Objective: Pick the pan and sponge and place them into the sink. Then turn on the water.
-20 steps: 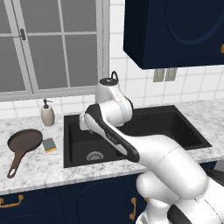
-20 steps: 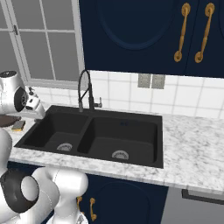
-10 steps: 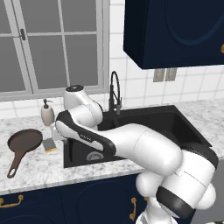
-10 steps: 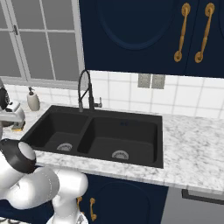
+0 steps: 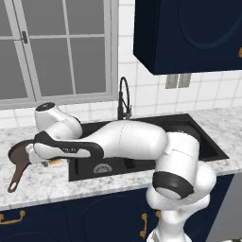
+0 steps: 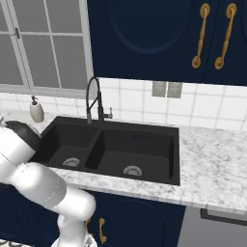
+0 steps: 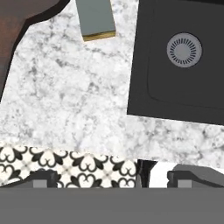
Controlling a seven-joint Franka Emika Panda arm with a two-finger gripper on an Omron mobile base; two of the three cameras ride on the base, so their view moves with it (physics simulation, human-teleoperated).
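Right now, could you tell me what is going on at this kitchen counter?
The white robot arm has swung far to its left, over the marble counter beside the black double-basin sink. Its claw is open and empty, looking down near the sponge and the dark brown frying pan. Both lie on the counter, the sink holds nothing, and the faucet runs no water.

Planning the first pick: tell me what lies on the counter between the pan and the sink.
In the hand view, the sponge lies on the marble counter between the pan and the sink, apart from both.
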